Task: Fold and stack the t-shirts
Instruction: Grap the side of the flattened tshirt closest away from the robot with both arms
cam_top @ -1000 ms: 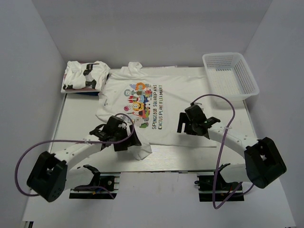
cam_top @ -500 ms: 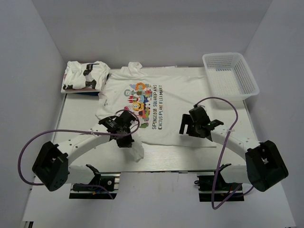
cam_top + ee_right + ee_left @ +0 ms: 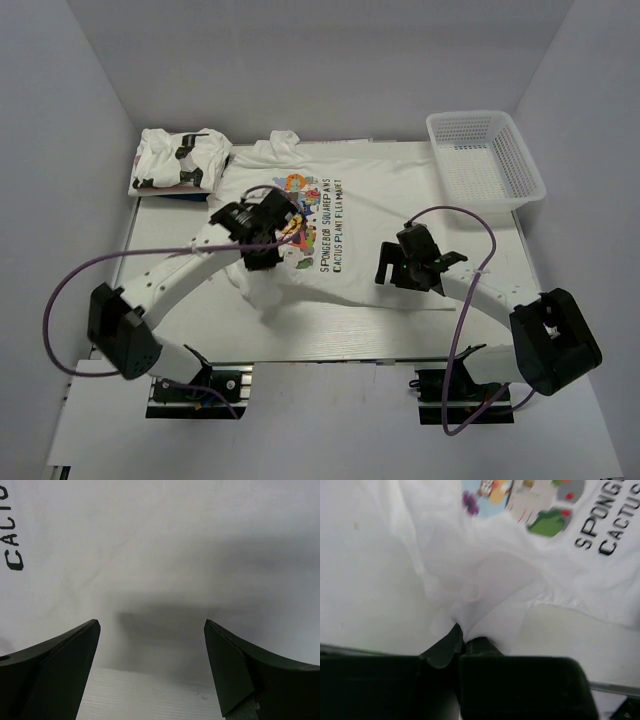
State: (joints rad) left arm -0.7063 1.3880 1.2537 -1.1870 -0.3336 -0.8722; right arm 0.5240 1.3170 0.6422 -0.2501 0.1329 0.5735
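Observation:
A white t-shirt [image 3: 385, 195] with a colourful cartoon print and dark lettering lies spread on the table [image 3: 160, 250]. My left gripper [image 3: 262, 226] hovers over the print, shut on the shirt's near-left corner. The lifted cloth hangs from it in a bunched fold [image 3: 262, 290]. The left wrist view shows the fingertips of that gripper [image 3: 462, 636] pinching a peak of the same t-shirt [image 3: 485, 575]. My right gripper [image 3: 392, 262] is open, low over the shirt's near-right part. Between the wide-apart jaws of the right gripper [image 3: 151, 630] lies only flat cloth [image 3: 165, 545]. A second, folded t-shirt [image 3: 180, 160] with black marks sits at the far left.
A white plastic mesh basket [image 3: 485, 160] stands at the far right corner. White walls enclose the table on three sides. Bare tabletop [image 3: 145, 695] shows just near of the shirt's hem under the right gripper.
The left gripper shut on the shirt's near-left corner and carried it up and away from the bases, over the print. The right gripper has barely shifted and stays open.

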